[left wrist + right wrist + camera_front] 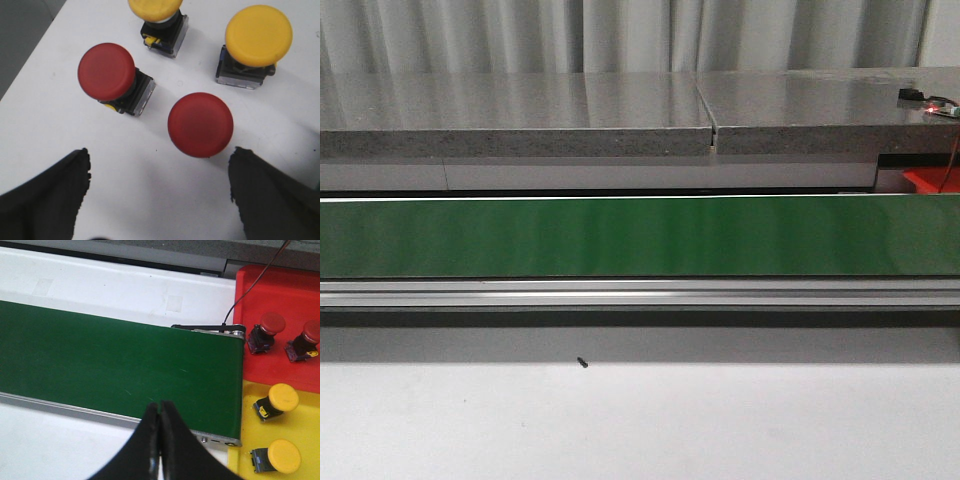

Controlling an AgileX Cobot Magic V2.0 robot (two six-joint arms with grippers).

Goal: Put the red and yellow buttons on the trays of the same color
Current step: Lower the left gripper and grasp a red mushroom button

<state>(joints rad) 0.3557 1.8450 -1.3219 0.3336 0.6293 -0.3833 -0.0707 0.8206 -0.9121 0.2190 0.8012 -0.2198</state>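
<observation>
Hovering over the white worktop (40, 115), the left pincer (160, 192) has its fingers spread wide apart with a red button (200, 124) sitting just ahead between them, another red button (106, 71) and two yellow buttons (258, 35) a bit further off. Right pincer (159, 440) is pressed together with nothing in it, hanging over the green conveyor belt (115, 365), and beside the belt's end the red tray (280, 295) already has two red buttons on it while the yellow tray (305, 420) has two yellow ones.

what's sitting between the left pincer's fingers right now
Nothing. In the left wrist view the open left pincer frames bare white table; the nearest red button sits beyond.
</observation>
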